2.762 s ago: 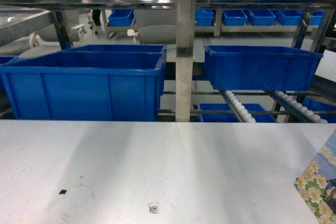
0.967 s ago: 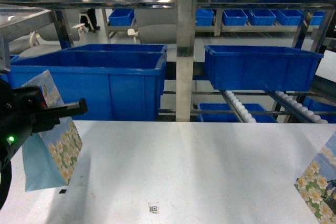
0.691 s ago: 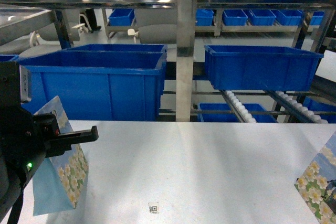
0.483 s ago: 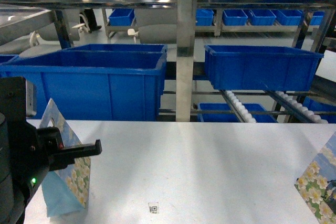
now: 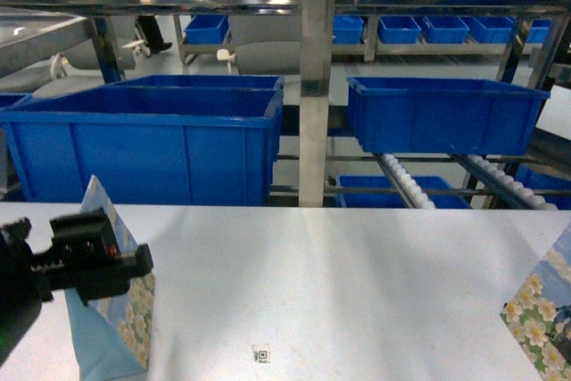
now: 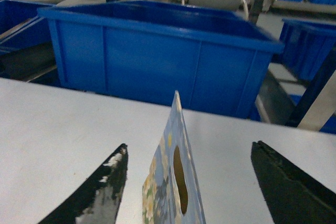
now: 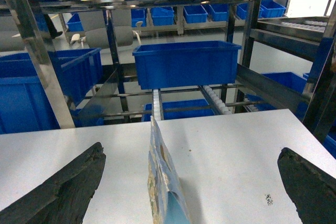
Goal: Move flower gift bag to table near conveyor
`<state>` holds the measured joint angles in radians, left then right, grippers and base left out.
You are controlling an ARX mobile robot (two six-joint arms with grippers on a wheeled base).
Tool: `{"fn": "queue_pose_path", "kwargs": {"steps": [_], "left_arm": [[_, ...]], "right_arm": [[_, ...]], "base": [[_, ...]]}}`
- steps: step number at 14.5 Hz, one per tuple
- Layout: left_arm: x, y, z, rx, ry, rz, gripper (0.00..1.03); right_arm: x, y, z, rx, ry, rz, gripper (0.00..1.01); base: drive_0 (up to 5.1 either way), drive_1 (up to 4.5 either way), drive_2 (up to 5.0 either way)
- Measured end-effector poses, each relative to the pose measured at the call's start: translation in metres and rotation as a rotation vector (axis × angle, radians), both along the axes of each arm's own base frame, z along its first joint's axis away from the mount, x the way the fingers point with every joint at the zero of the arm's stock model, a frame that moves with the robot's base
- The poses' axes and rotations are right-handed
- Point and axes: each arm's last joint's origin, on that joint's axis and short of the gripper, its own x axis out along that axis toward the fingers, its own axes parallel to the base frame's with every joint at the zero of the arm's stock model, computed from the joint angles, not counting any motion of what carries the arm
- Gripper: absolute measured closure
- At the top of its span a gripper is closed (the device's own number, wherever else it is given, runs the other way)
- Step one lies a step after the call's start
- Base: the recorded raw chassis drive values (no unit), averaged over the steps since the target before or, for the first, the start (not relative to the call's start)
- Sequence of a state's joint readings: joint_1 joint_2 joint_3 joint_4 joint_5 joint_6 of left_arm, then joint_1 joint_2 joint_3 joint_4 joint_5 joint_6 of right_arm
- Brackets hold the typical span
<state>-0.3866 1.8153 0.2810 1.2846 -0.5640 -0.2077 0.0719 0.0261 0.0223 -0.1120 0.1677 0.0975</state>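
Note:
A flower gift bag [image 5: 116, 323] stands upright on the off-white table [image 5: 357, 274] at the front left, just before the blue bins. My left gripper [image 6: 189, 146] is open, its fingers [image 6: 102, 190] wide on either side of the bag's handle edge [image 6: 176, 182] without touching it. A second flower gift bag [image 5: 540, 314] stands at the table's right edge. My right gripper [image 7: 191, 148] is open around that bag [image 7: 160, 179], also apart from it. The conveyor [image 5: 406, 185] with its white rollers runs behind the table on the right.
Large blue bins [image 5: 152, 144] [image 5: 442, 118] sit on the steel rack right behind the table's far edge. A steel post [image 5: 314, 95] rises at the middle. A small QR sticker [image 5: 260, 355] lies near the table's front. More blue bins line the far shelves.
My left arm brought the gift bag in from the left, moved it rightward and down; it now stands on the table. The bag at the right edge has stayed put.

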Motion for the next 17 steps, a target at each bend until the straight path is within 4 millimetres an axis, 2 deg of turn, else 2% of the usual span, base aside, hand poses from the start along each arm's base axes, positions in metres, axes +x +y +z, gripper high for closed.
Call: {"fn": "queue_pose_path", "kwargs": {"steps": [1, 3, 6, 12, 13, 17], "left_arm": [[0.0, 0.004, 0.014, -0.028, -0.058, -0.009, 0.23], [-0.003, 0.01, 0.035, -0.05, -0.132, -0.011, 0.03], [-0.035, 0.029, 0.052, -0.018, -0.098, -0.065, 0.05], [-0.056, 0.042, 0.061, -0.008, -0.088, -0.082, 0.05], [-0.065, 0.047, 0.064, -0.001, -0.075, -0.092, 0.05], [-0.133, 0.069, 0.087, -0.015, -0.102, -0.105, 0.05]], "right_arm": [[0.0, 0.0, 0.0, 0.0, 0.0, 0.0, 0.03], [0.0, 0.0, 0.0, 0.0, 0.0, 0.0, 0.03], [0.0, 0.0, 0.0, 0.0, 0.0, 0.0, 0.03], [0.0, 0.0, 0.0, 0.0, 0.0, 0.0, 0.03], [0.0, 0.0, 0.0, 0.0, 0.0, 0.0, 0.03], [0.0, 0.0, 0.0, 0.0, 0.0, 0.0, 0.03]], "base": [[0.0, 0.0, 0.0], [0.0, 0.0, 0.0], [0.0, 0.0, 0.0], [0.0, 0.0, 0.0], [0.0, 0.0, 0.0], [0.0, 0.0, 0.0]]}}
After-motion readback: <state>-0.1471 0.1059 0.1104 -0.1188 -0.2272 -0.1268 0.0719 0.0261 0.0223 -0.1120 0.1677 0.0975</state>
